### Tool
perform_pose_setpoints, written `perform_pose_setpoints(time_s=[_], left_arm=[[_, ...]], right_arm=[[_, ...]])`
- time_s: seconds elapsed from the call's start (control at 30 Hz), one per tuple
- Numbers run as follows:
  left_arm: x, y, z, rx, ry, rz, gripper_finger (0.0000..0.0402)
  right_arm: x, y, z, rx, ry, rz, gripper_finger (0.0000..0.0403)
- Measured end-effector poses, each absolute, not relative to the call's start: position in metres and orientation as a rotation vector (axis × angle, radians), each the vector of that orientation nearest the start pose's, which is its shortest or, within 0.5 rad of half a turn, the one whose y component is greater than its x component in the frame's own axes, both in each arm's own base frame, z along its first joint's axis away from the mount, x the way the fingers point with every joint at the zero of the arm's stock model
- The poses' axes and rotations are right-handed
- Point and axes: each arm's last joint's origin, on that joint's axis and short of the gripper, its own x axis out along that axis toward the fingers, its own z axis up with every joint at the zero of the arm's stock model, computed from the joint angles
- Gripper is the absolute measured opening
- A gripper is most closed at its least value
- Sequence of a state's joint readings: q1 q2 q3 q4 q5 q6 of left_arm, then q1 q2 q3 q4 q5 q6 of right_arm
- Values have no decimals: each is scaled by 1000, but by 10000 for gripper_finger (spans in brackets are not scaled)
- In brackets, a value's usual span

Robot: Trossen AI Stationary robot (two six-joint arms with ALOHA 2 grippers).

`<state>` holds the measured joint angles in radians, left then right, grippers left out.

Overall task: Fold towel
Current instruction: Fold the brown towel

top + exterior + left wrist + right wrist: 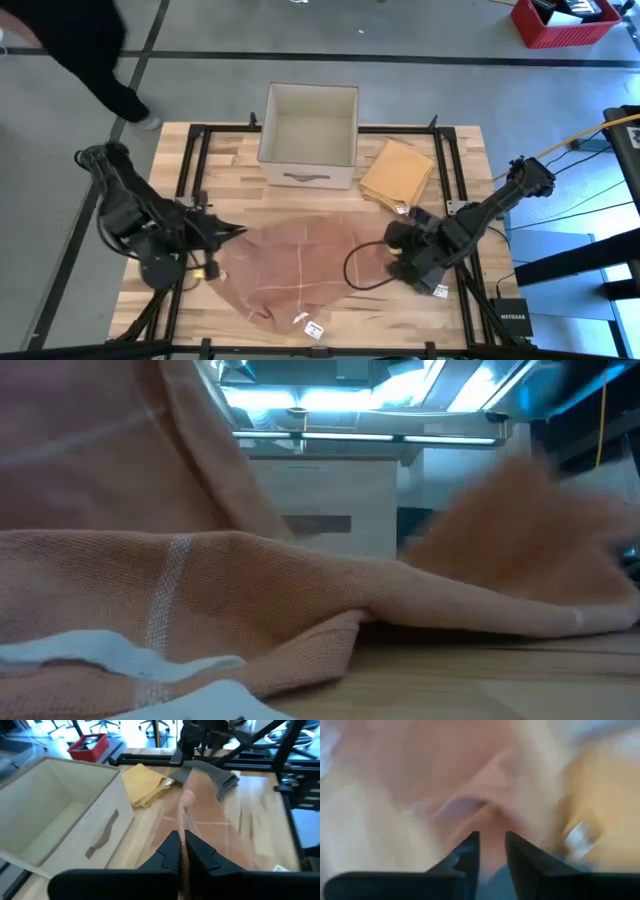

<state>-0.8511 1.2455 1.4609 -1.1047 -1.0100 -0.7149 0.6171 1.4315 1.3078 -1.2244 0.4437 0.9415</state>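
Two end effectors are engaged on the bench [250, 170], where the towel [300, 262] is spread at mid-front. Its left edge is pinched shut in the left end effector [182, 851]; the right end effector [492, 840] is seen slightly parted above the cloth. Both edges are best kept level.

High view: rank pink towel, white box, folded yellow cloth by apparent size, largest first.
1. pink towel, spread across the table, covers the most area.
2. white box, clearly smaller than the towel.
3. yellow cloth, folded beside the box, smallest.
The camera looks down at a slant, so nearness can skew this somewhat.
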Motion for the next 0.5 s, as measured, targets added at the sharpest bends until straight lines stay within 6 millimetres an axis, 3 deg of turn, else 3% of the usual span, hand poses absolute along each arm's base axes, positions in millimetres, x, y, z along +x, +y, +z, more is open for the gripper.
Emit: perform_pose_setpoints(time_s=[0.1, 0.17, 0.37, 0.5], left_arm=[[179, -151, 396, 59, 431, 337, 5], [193, -154, 393, 90, 424, 344, 5], [234, -161, 384, 156, 428, 299, 4], [257, -162, 374, 171, 455, 256, 6]], right_arm=[[217, 136, 317, 335, 1254, -237, 122], [221, 137, 328, 382, 1231, -177, 139], [259, 149, 357, 88, 614, -138, 161], [290, 163, 364, -67, 335, -62, 163]])
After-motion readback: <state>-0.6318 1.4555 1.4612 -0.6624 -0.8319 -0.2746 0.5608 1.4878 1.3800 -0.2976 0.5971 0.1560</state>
